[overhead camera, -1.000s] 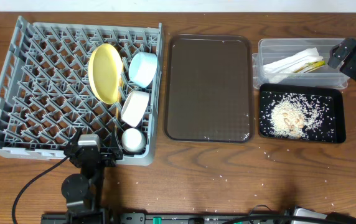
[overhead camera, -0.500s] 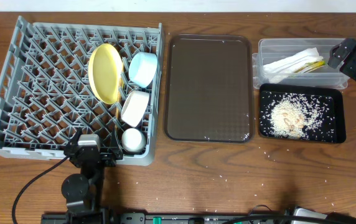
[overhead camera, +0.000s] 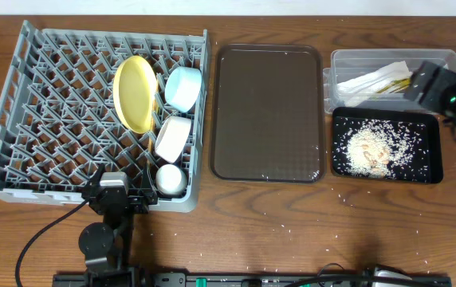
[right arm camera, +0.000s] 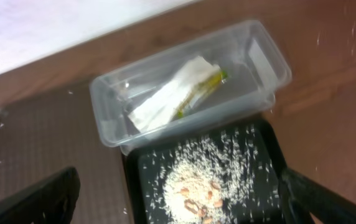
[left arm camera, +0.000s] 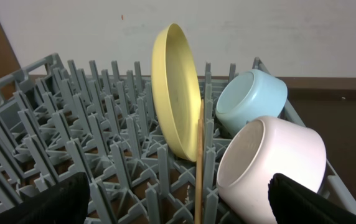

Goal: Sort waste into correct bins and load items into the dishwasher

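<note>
The grey dish rack [overhead camera: 53, 119] holds the yellow plate [overhead camera: 136, 93] on edge, the light blue bowl [overhead camera: 183, 88], the white bowl [overhead camera: 173, 137] and the white cup [overhead camera: 171, 179]. In the left wrist view the plate [left arm camera: 175, 93], blue bowl [left arm camera: 251, 99], white bowl [left arm camera: 271, 162] and a wooden chopstick [left arm camera: 198, 168] stand among the pegs. My left gripper [left arm camera: 178, 208] is open and empty at the rack's front edge [overhead camera: 115, 191]. My right gripper [right arm camera: 178, 205] is open and empty, over the clear tub [right arm camera: 259, 59] with napkin and wrapper [right arm camera: 172, 96] and the black tray [right arm camera: 147, 168] of rice crumbs [right arm camera: 196, 186].
The brown serving tray [overhead camera: 269, 112] lies between the rack and the two bins. The clear tub [overhead camera: 347, 60] is behind the black tray [overhead camera: 431, 163]. The right arm [overhead camera: 431, 80] hangs over the tub's right end. Stray rice grains lie on the wooden table [overhead camera: 292, 231].
My right gripper has shifted a little left and toward the front, over the tub's right end. The left arm and the dishes have not moved.
</note>
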